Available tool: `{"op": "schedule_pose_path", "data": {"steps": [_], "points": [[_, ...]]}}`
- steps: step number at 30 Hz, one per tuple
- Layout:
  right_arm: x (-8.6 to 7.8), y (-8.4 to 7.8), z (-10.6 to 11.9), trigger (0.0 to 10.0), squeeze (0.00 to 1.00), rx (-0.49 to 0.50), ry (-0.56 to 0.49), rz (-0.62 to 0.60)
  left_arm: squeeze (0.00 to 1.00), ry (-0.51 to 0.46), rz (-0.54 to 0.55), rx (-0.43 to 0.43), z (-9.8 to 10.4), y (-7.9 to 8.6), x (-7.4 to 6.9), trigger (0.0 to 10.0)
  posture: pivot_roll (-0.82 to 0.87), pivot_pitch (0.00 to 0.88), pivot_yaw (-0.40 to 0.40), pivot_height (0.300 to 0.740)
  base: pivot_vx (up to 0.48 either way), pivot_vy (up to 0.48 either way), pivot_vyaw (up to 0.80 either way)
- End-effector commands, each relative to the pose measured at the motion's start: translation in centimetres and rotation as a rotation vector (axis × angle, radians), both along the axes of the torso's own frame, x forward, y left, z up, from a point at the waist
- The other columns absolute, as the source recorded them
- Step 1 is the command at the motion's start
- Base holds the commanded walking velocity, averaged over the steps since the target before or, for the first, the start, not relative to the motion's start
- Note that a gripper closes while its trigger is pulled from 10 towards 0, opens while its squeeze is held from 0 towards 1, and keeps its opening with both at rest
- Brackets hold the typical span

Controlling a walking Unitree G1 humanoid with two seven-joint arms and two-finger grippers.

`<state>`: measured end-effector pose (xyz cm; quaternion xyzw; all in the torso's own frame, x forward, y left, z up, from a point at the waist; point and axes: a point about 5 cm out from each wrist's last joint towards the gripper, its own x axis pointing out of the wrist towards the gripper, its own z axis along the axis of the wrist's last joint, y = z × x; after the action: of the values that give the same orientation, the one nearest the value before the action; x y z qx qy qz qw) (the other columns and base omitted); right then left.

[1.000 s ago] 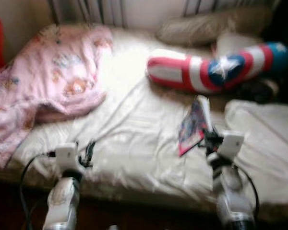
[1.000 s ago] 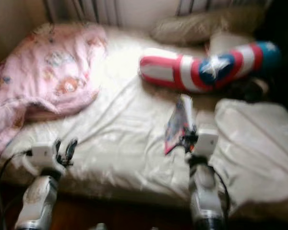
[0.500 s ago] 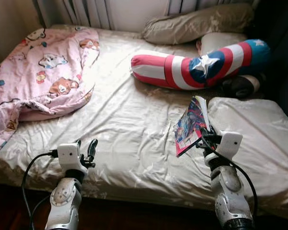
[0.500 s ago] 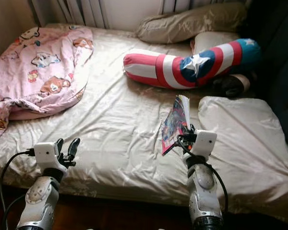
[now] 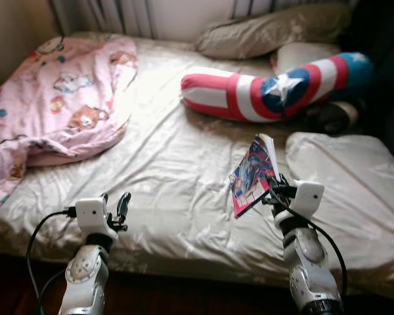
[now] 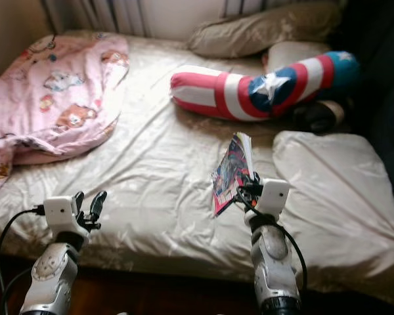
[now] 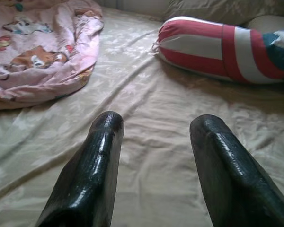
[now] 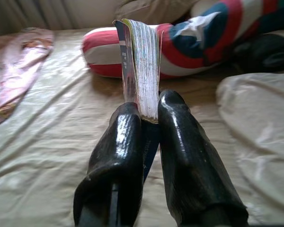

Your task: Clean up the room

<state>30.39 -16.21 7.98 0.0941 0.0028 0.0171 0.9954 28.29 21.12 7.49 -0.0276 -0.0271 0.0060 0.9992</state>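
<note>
**Still pinched by one edge: a floppy book over a rumpled bed**

Right now the right pincer [image 5: 274, 186] is clamped on the lower edge of a thin, glossy, colourful paperback book [image 5: 251, 172], holding it upright above the cream satin-sheeted bed [image 5: 177, 177]. In the right wrist view the two black fingers [image 8: 120, 137] squeeze the page block near its bottom, with the covers fanning loose above.

The main risk, as I judge it, is the hold itself. Only a narrow strip of paper sits between the pads, so a quick swing or turn could let the pages slide out, or let the book flop over and tear at the pinch. If it drops, it lands on the bed beside the cream pillow [image 5: 345, 177] and needs a fresh pick from soft, wrinkled cloth.

The left pincer [image 5: 115, 205] hovers with its fingers apart over the near edge of the mattress, holding nothing. The pink cartoon-printed blanket [image 5: 59, 111] and the red, white and blue star-marked bolster cushion [image 5: 269, 92] lie well apart from both arms.
</note>
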Motion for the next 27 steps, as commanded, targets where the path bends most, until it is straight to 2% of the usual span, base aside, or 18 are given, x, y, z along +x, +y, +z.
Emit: {"op": "schedule_pose_path", "data": {"steps": [1, 11, 27], "points": [[0.19, 0.08, 0.68, 10.0, 0.00, 0.005, -0.039, 0.003, 0.00, 0.005, 0.008, 0.003, -0.03, 0.30, -0.19, 10.0, 0.09, 0.173, -0.077, 0.740, 0.289, 0.000, 0.00], [0.29, 0.55, 0.78, 10.0, 0.00, 0.017, -0.047, 0.018, 0.00, 0.001, 0.006, 0.005, 0.07, 0.21, -0.25, 10.0, 0.09, 0.163, -0.078, 0.740, 0.287, 0.000, 0.00], [0.05, 0.91, 0.15, 10.0, 0.00, 0.093, -0.023, 0.046, 0.00, -0.023, -0.006, 0.004, 0.75, -0.25, 0.04, 10.0, 0.09, 0.164, -0.079, 0.740, 0.000, 0.000, 0.00]]}}
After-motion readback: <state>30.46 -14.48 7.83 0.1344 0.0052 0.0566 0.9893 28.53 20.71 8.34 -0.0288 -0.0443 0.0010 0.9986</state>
